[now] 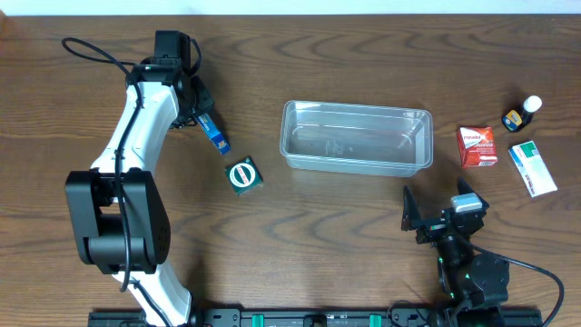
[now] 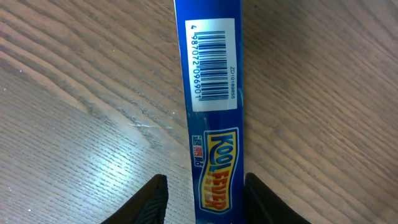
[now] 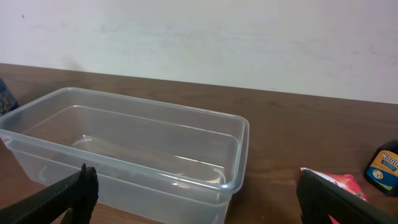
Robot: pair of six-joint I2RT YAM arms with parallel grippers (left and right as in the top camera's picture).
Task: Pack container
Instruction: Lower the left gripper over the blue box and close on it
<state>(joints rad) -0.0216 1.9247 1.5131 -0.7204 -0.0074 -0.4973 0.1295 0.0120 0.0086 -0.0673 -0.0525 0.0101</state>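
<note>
The left pincer [image 2: 204, 182] sits spread astride the blue box [image 2: 211, 93], apparently off-centre, so closing may twist it askew, well apart from the empty container [image 1: 287, 136] at the middle of the surface [image 1: 363, 245]; the right pincer [image 3: 196, 177] gapes idle.

**Kool Fever box is carrying the clearest print**

The blue box [image 2: 211, 124] is showing a white barcode label [image 2: 210, 62] reading 4 987072 096901, with a smaller code, seemingly ZD10198855, running along one edge. Below the label, yellow and orange letters are spelling KOOL FEVER. The small bottle [image 3: 384, 167] is displaying WOOD on its blue label. Print on the red box [image 1: 477, 145] is coming out too small to read.
</note>
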